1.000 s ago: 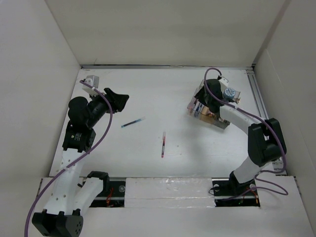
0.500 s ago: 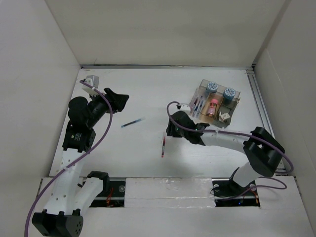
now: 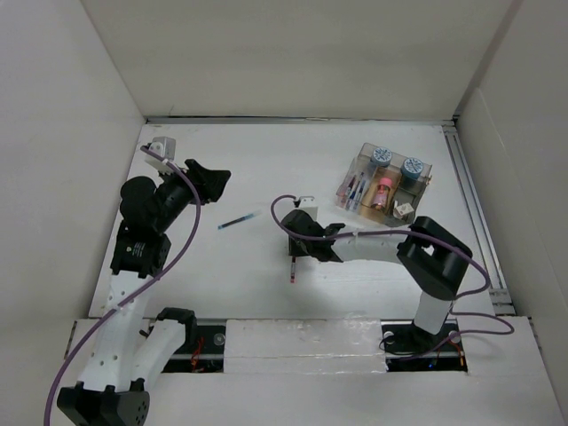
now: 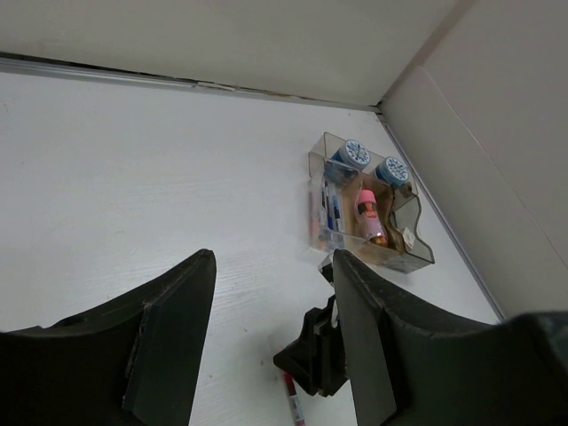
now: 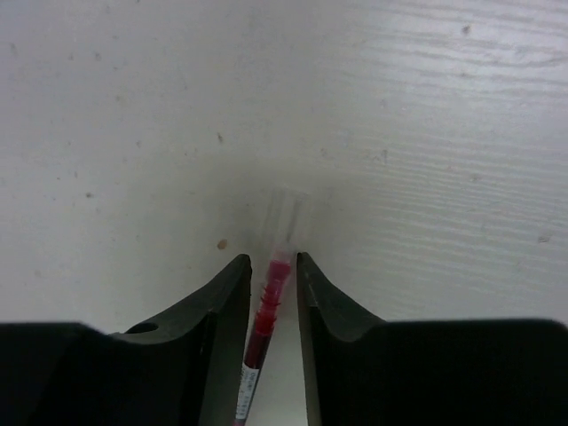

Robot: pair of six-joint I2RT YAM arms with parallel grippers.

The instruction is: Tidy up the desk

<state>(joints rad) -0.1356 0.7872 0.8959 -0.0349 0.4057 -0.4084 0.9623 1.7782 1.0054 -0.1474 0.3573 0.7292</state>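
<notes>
Landmark: clear tray (image 3: pixel 353 169), standing on the far right part of the desk (image 3: pixel 266 160). The desk itself is the white tabletop under everything in the top view, with white panels on three sides.

Left gripper (image 3: pixel 222 180): far to the left of the tray, roughly level with it, raised over bare desk. In its wrist view the two fingers (image 4: pixel 169 328) stand well apart with only tabletop and, farther off, the right gripper and red pen visible between them, so the jaws are released and carry nothing.

Blue pen (image 3: pixel 238 220): left of the tray and slightly nearer the arm bases, lying flat at a slant. No gripper touches it.

Red pen (image 3: pixel 291 272): left of the tray and nearer the bases than the blue pen, lying on the desk lengthwise toward the bases.

Right gripper (image 3: pixel 295 251): down over the far end of the red pen. Wrist view: jaws narrow, one finger on each side of the red barrel, the clear cap poking out beyond the fingertips. I cannot tell whether they are pinching it or just flanking it.

Tray contents: two blue-topped round items (image 3: pixel 382 155) at the far side, a pink bottle (image 3: pixel 384 188) in the middle, pens (image 3: pixel 355 188) in the left compartment.

Metal rail (image 3: pixel 470 204): right of the tray, along the desk's right edge.
</notes>
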